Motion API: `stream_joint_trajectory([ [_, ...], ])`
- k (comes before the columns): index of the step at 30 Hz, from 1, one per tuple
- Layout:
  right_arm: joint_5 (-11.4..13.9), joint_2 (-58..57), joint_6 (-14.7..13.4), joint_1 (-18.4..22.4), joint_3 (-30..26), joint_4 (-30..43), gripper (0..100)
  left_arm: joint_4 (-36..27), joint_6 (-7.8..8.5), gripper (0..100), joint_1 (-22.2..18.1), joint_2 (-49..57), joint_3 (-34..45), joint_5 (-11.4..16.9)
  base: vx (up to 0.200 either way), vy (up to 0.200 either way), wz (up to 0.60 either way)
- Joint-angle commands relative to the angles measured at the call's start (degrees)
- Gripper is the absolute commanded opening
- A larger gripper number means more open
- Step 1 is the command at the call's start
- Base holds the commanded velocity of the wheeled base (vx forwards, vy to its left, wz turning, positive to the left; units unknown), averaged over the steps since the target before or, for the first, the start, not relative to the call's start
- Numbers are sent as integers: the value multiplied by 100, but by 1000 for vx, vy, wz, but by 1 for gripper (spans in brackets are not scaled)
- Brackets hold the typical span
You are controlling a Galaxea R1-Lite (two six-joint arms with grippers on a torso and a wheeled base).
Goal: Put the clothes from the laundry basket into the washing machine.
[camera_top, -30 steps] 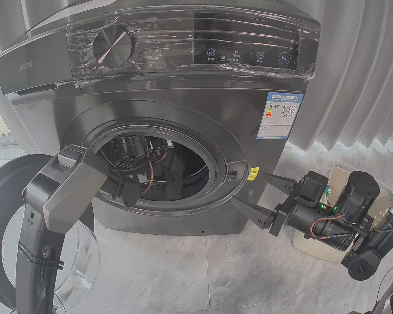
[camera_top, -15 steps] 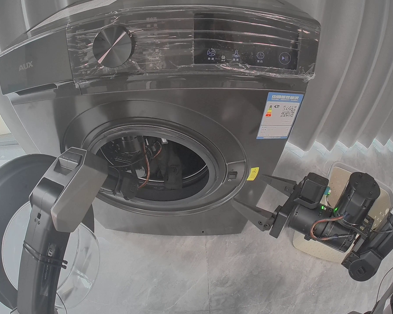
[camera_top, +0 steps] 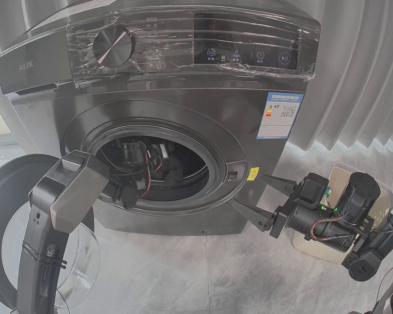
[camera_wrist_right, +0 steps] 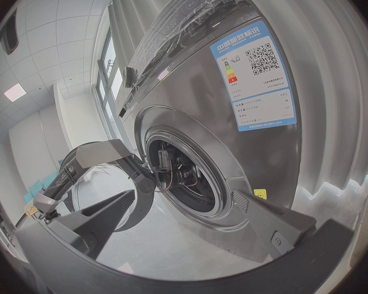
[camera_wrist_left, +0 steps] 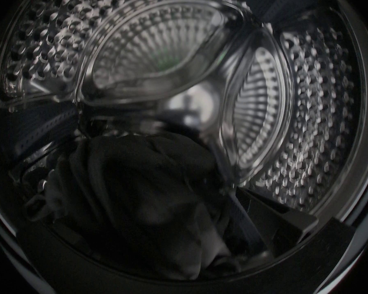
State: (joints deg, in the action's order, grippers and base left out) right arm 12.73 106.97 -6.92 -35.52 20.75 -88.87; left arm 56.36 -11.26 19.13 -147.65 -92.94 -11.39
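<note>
Dark clothes [camera_wrist_left: 143, 201], 1 heap, in 1 washing machine [camera_top: 183, 105]

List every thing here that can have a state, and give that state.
washing machine door, swung fully open.
drum, partly loaded.
dark clothes, heaped on the drum's floor.
left arm, wrist in the drum's mouth.
right gripper, open and empty, outside the drum.
control panel, wrapped in plastic film.
</note>
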Motion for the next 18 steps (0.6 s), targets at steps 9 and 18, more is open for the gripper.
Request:
stream_joint_trajectory([
  [9,2,-1,7,2,-1,1,100,-195,63,100,258,791,1648,145,0,0,0],
  [18,-7,-1,7,-7,-9,1,100,-169,45,100,513,1195,2720,330,0,0,0],
])
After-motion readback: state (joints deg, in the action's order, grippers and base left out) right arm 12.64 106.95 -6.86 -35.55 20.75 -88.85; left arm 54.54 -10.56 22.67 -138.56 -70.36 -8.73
